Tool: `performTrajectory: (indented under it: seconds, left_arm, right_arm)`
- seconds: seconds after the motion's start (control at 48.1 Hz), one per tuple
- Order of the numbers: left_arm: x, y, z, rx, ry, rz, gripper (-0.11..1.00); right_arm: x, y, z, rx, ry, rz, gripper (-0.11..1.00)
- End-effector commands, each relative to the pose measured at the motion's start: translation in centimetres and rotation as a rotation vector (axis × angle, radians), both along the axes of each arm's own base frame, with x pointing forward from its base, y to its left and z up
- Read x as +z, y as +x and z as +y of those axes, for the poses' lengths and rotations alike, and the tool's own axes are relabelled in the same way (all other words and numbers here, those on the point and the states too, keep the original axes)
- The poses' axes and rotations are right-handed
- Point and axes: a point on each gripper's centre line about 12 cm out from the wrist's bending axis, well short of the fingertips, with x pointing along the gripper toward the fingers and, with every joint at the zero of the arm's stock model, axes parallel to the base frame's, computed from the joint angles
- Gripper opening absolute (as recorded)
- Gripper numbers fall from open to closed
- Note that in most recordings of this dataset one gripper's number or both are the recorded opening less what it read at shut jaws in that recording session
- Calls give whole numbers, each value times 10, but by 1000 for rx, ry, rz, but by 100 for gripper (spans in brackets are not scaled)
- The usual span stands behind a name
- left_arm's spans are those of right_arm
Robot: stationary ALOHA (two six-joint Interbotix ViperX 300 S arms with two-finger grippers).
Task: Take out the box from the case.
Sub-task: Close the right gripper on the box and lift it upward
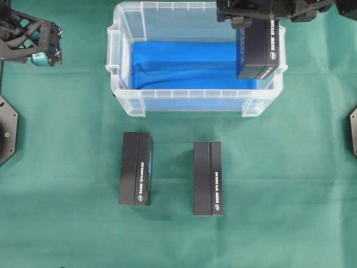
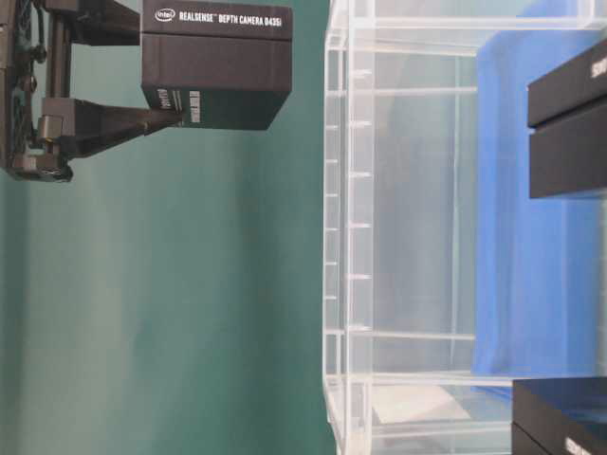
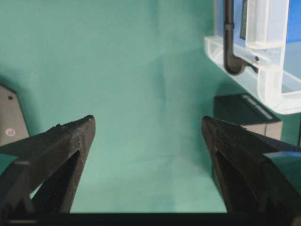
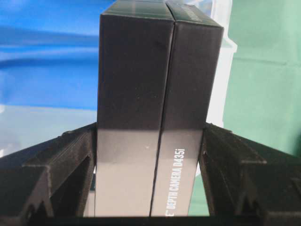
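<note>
Gripping box [image 1: 260, 49], right pincer [image 1: 257, 19] above case [image 1: 195, 101]

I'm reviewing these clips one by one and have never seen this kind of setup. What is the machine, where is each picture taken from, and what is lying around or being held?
It is a two-armed robot over a green table. One picture looks straight down, one is taken at table level and appears turned on its side, and two come from cameras on the wrists, looking out between the fingers. The right gripper is shut on a black box and holds it above the right end of the case, a clear bin lined with blue cloth. The left gripper is open and holds nothing, off to the left of the case. Two more black boxes lie on the table in front of the case, one left and one right.
</note>
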Motion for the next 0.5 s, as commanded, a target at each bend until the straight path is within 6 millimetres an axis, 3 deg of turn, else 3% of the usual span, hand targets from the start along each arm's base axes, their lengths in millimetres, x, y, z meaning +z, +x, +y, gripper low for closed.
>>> performTrajectory:
  seconds: [0.0, 0.478]
  left_arm:
    - [5, 0, -1, -3, 6, -21, 97]
    - [5, 0, -1, -3, 6, -21, 97]
  right_arm:
    - [20, -8, 3, 4, -19, -52, 66]
    - [19, -5, 23, 39, -11, -38, 66]
